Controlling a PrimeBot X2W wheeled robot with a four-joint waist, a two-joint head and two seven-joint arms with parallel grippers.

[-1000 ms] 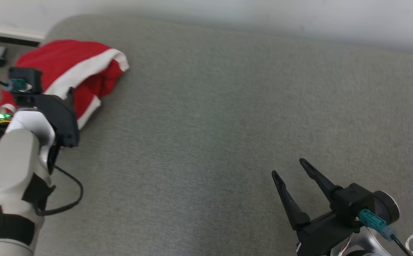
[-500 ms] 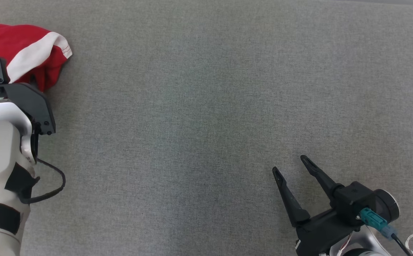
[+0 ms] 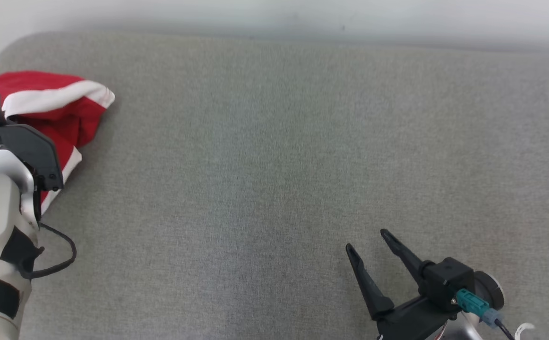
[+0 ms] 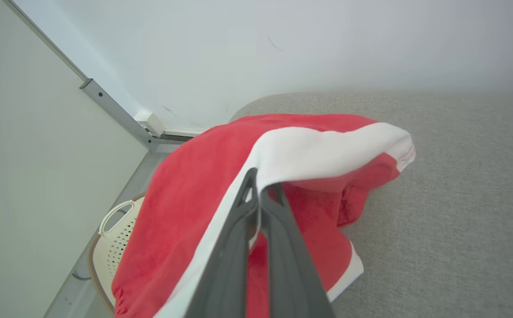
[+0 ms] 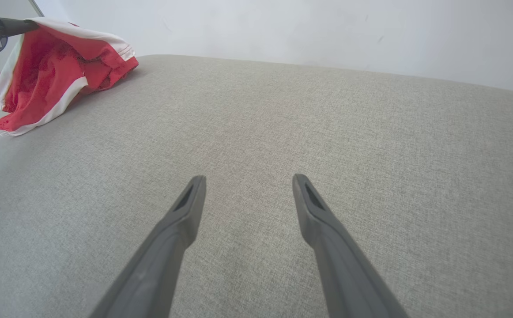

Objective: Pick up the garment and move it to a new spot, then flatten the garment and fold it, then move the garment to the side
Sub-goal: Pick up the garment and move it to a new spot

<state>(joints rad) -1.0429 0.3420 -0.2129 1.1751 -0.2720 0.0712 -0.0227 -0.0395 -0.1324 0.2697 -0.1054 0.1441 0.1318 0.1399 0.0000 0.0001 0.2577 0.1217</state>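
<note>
We find no readable text, labels, brands, numbers or signs on anything in these views.

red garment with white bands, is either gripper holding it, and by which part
The left gripper is shut on the red fabric garment, pinching its white band; the right gripper is open and holds nothing.

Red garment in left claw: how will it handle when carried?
Likely floppy: the red garment drapes in folds from the left claw. Probably light: one pinch lifts much of it. Its trailing edge may drag on the grey cushion.
</note>
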